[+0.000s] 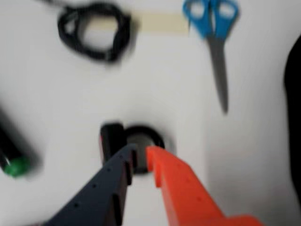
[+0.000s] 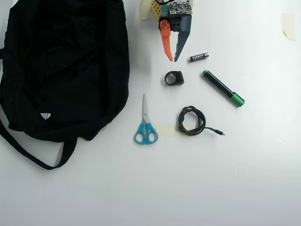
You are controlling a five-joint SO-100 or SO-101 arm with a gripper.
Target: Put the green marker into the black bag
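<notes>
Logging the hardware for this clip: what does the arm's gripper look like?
The gripper has two long tapering fingers, one bright orange and one dark grey-blue with small holes along it. In the overhead view, a teal circuit board and pale yellow parts sit above the fingers.

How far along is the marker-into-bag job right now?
Nothing is done yet: the green marker lies on the table, apart from the black bag. The gripper hangs empty, jaws slightly apart, above a small black ring-shaped piece. Grasping the marker, carrying and dropping it all remain.
</notes>
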